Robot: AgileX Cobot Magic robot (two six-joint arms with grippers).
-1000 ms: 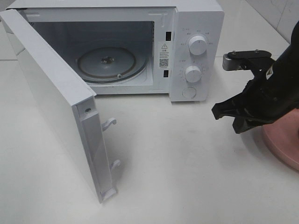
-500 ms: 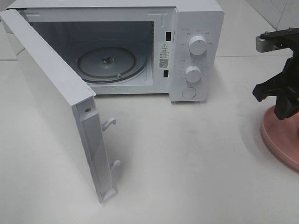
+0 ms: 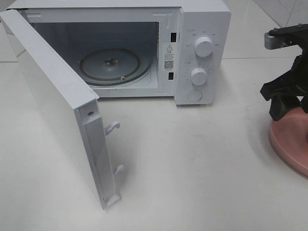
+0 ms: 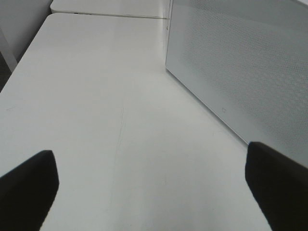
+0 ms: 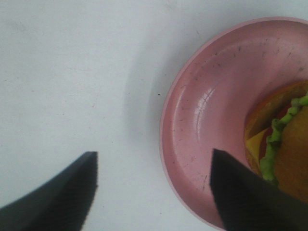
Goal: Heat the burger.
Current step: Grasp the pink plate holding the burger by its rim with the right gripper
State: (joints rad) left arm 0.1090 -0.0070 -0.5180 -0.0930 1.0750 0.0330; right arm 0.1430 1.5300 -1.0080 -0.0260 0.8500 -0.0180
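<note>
The burger (image 5: 288,144) lies on a round pink plate (image 5: 211,96); only its bun edge, green filling and yellow layer show at the edge of the right wrist view. My right gripper (image 5: 154,192) hovers open over the plate's rim, beside the burger, with nothing between its fingers. In the exterior high view that gripper (image 3: 284,103) hangs over the plate (image 3: 288,144) at the far right, and the burger is hidden there. My left gripper (image 4: 154,187) is open above bare table, near the outer face of the microwave door (image 4: 240,62).
A white microwave (image 3: 202,53) stands at the back with its door (image 3: 57,106) swung wide toward the front left. Its glass turntable (image 3: 109,65) has nothing on it. White tabletop stretches between the microwave and the plate.
My right gripper has moved right and now hangs above the pink plate. Its jaws have gone from shut to open. The left gripper has not moved.
</note>
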